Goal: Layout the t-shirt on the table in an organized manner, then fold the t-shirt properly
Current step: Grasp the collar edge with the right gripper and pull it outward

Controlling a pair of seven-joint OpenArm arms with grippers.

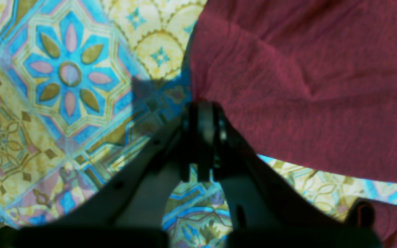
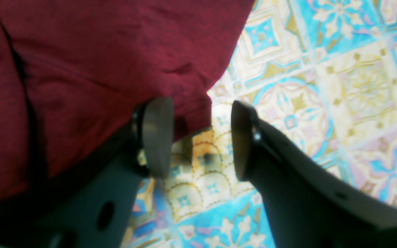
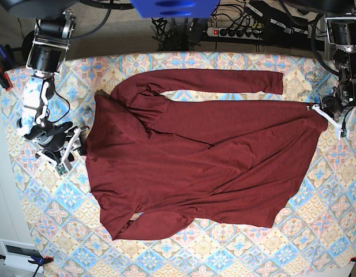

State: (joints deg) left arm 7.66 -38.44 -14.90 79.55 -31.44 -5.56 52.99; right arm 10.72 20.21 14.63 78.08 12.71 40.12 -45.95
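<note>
Left wrist: left tool pinches t-shirt, tips hidden | right tool spread

T-shirt spread on table

The patterned cloth runs to the top of the view. A blue block sits top centre. Pale flooring runs along the left, daylight bright.
</note>
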